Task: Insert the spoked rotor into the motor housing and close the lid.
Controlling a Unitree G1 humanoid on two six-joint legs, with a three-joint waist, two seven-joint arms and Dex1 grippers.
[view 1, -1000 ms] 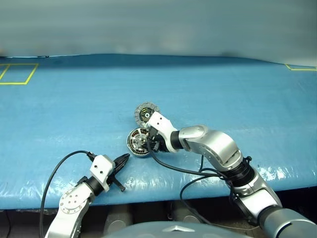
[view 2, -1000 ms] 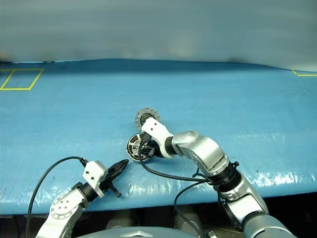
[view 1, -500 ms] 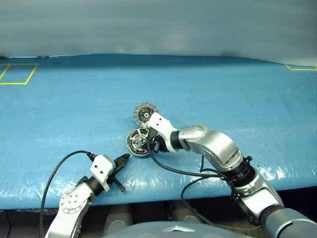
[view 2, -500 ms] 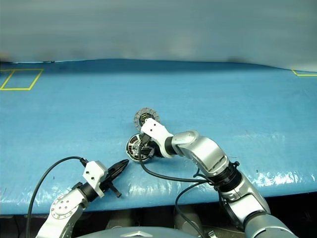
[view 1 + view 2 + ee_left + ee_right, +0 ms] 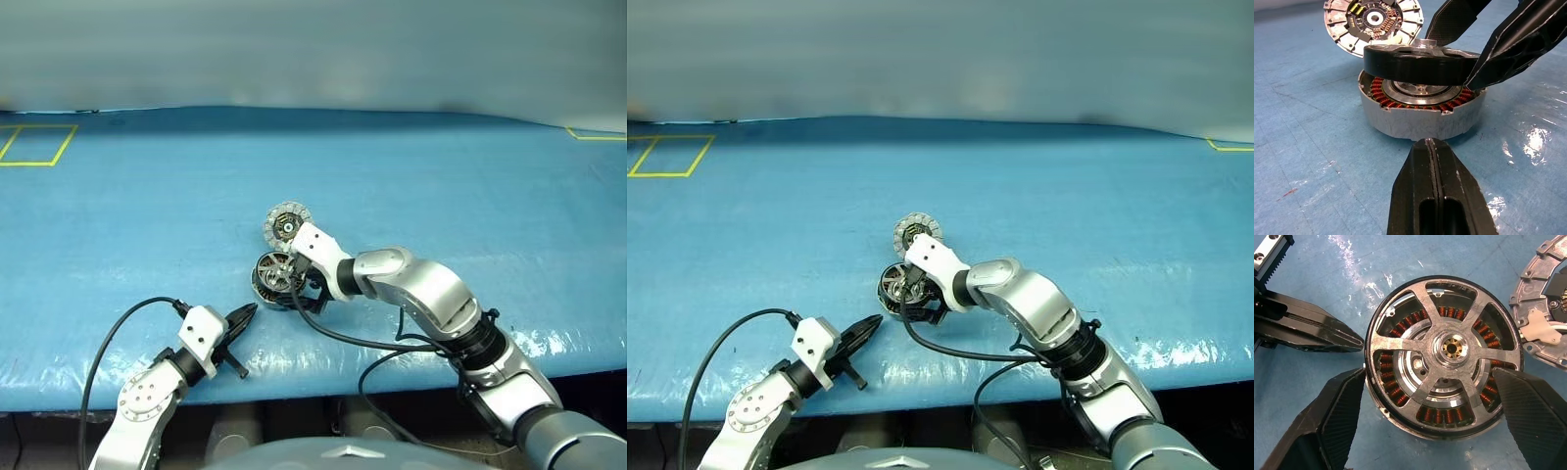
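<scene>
Both fingers of the right end effector [image 5: 1430, 431] stand wide beside the spoked rotor [image 5: 1444, 352], not clamping it.

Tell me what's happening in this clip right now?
The right gripper stands open astride the spoked rotor, which sits on top of the motor housing, tilted and not yet seated down over the copper windings. The lid lies open on the blue table just beyond the housing, its inner face up. The left gripper is shut and points at the housing from close by without touching it.
</scene>
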